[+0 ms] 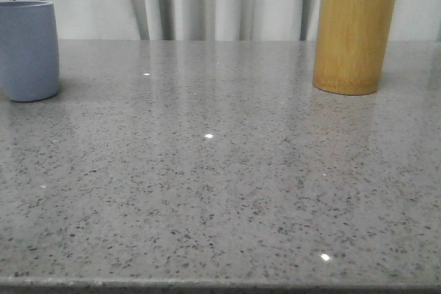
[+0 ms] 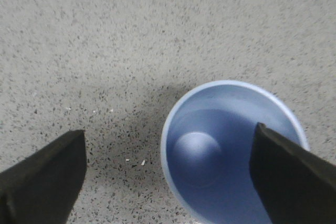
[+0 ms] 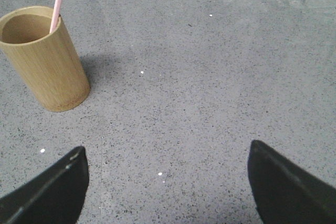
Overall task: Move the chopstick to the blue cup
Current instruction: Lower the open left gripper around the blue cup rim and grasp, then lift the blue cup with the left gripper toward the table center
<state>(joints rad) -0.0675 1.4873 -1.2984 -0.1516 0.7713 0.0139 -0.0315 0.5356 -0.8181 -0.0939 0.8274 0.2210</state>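
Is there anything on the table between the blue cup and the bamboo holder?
Nothing. In the front view, bare grey table stretches from the blue cup to the bamboo holder.

On the speckled grey tabletop I count two containers: one blue cup and one bamboo cylinder. There is one chopstick, a single pink stick. Two grippers, left gripper and right gripper, each with two dark jaws.
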